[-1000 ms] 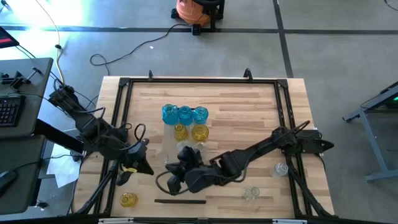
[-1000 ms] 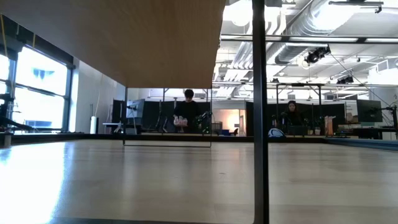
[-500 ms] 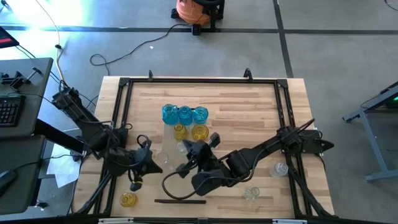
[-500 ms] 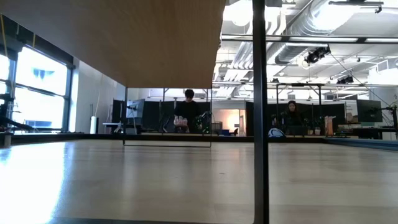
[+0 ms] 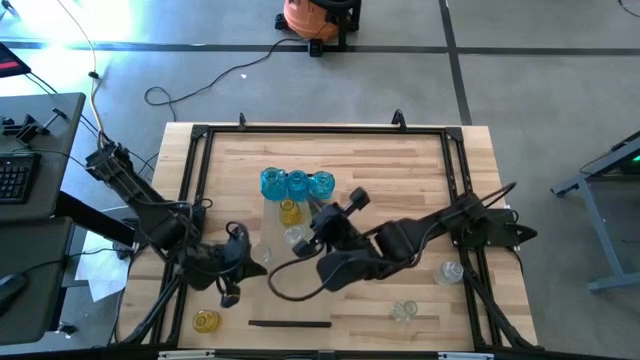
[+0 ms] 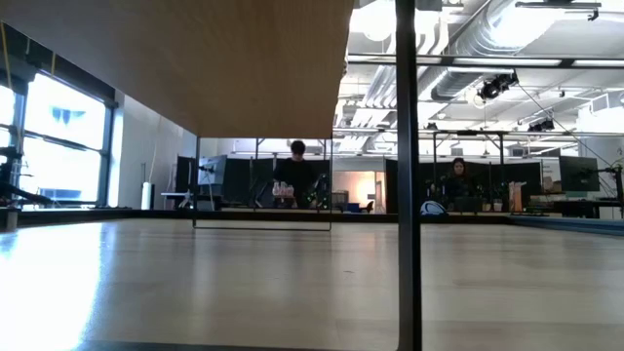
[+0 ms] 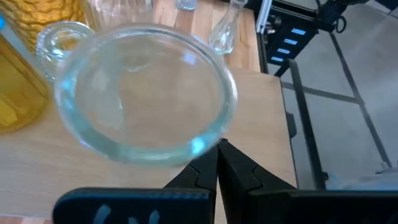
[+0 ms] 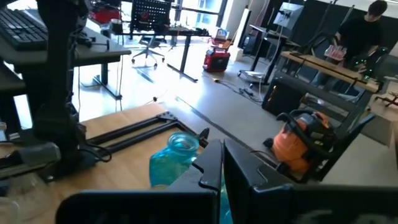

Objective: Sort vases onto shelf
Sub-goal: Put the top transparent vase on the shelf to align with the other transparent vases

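High view, left arm: it reaches in from the left edge of the surface (image 5: 400,160), bent low over the front-left part, with the left claw (image 5: 232,292) pointing right, toward the middle of the surface.
Left claw state: closed, with nothing between its fingers (image 7: 239,171), which meet in the left wrist view.
Clear vase by the left claw: a clear vase (image 7: 146,93) fills the left wrist view just past the fingertips, close to them; whether it touches cannot be told.
Yellow vase, front-left: a yellow vase (image 5: 206,321) stands near the front edge, well apart from the left claw.
Right arm: it stretches from the right side across the middle of the surface, with the right claw (image 5: 352,199) raised near the vase group.
Right claw state: closed and empty, its fingers (image 8: 211,165) pressed together in the right wrist view.
Blue vases: three blue vases (image 5: 297,184) stand in a row at mid-surface, just beside the right claw; one blue vase (image 8: 177,155) shows beside its fingers.
Other vases: another yellow vase (image 5: 290,211) sits in front of the blue row, and two clear vases (image 5: 452,271) stand apart on the right.
Surface: pale striped planks inside a dark frame.
Room: grey floor with an orange vacuum (image 5: 315,18) behind the surface; in the low view a person (image 6: 295,171) stands far off.
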